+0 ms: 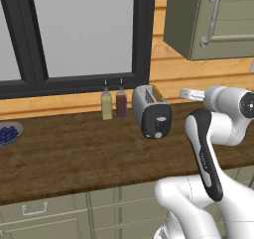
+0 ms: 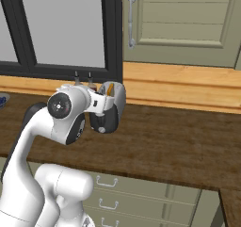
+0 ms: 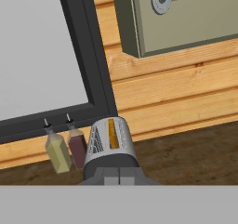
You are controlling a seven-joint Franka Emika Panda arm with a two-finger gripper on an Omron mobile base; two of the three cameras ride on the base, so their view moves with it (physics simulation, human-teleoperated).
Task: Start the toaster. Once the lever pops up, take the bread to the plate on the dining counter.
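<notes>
Standing at frame centre in the left base view, the toaster (image 1: 151, 112) holds the bread (image 3: 112, 133) in one slot. Gripper (image 3: 119, 176) hovers in front of it, fingers nearly together. Risk: descending off-line, missing the lever (image 1: 159, 120) and nudging the toaster toward the bottles (image 1: 113, 103).

Base views flank arm, facing counter; both share toaster (image 1: 151, 111); hand view looks forward over toaster.

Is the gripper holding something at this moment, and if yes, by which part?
Nothing is held. The gripper hangs in the air in front of the toaster, fingertips together with nothing between them. The bread sits in a toaster slot.
</notes>
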